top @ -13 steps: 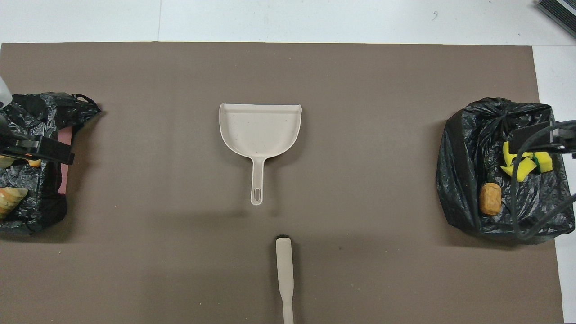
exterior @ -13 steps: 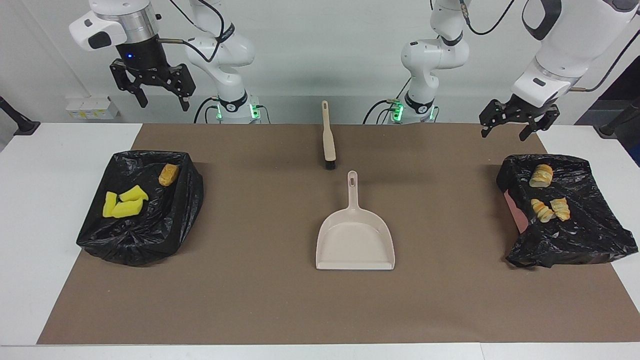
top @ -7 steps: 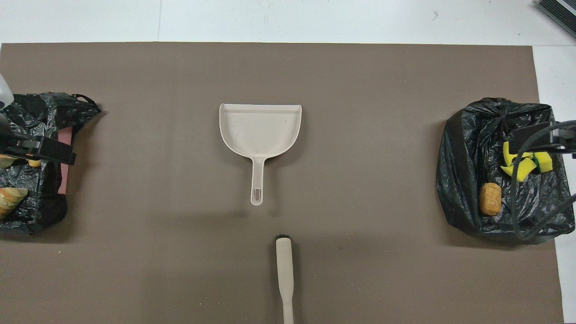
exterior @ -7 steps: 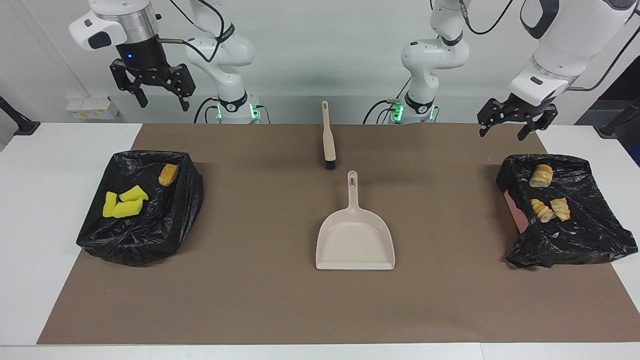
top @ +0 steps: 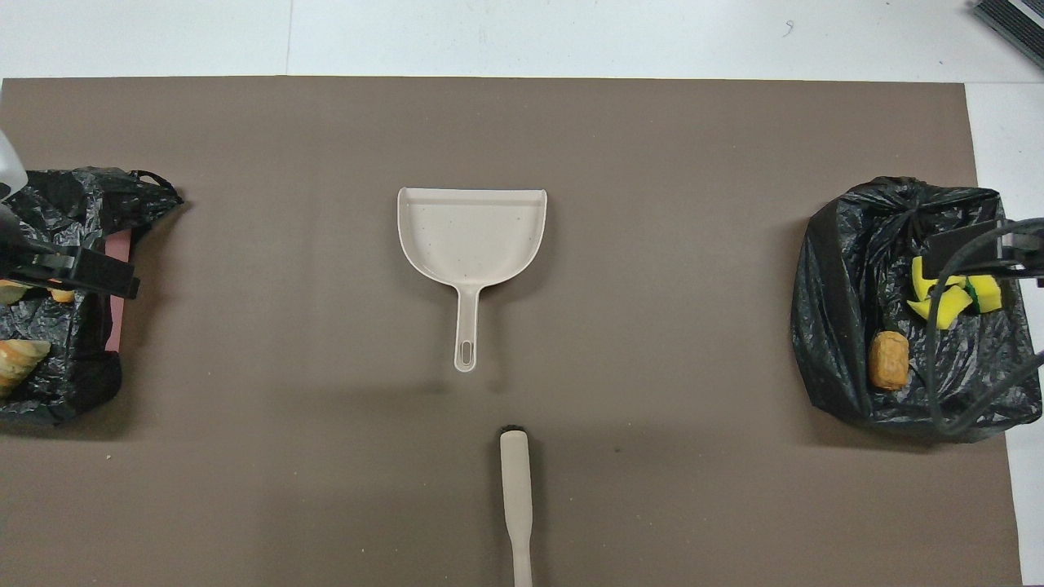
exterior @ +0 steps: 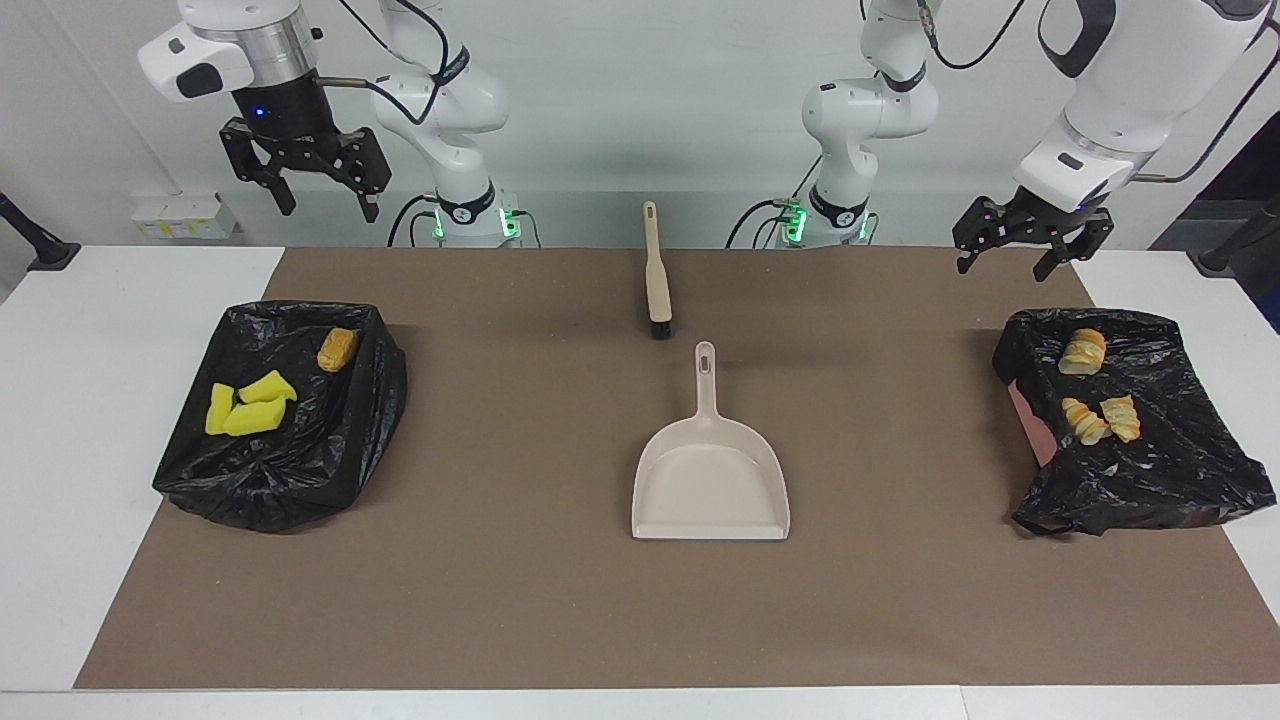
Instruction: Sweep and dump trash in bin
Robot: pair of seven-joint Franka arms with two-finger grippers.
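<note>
Trash, right arm's end: three yellow foam wedges (exterior: 248, 404) lie clustered in the black-lined bin (exterior: 330, 460) at that end of the desk (exterior: 60, 420); a tan-orange lump (exterior: 337, 349) lies in the same bin, nearer to the robots than the wedges and apart from them.
Trash, left arm's end: three golden bread and croissant pieces lie on the second black-lined bin (exterior: 1160, 480). One bread piece (exterior: 1082, 351) sits nearer to the robots; two croissant pieces (exterior: 1100, 420) lie just beside each other farther out, possibly touching.
Dustpan: beige dustpan (exterior: 711, 480) flat on the brown mat (exterior: 520, 600) mid-desk, between the two bins, handle pointing toward the robots, pan empty.
Brush: beige brush (exterior: 655, 272) on the mat, nearer to the robots than the dustpan, its black bristles near the dustpan handle's tip but apart from it.
Right hand: right hand (exterior: 320, 205) hangs high in the air over the desk edge at the right arm's end, fingers spread wide, holding nothing.
Left hand: left hand (exterior: 1008, 268) hovers above the mat's corner by the second bin, fingers spread, nothing between them.
</note>
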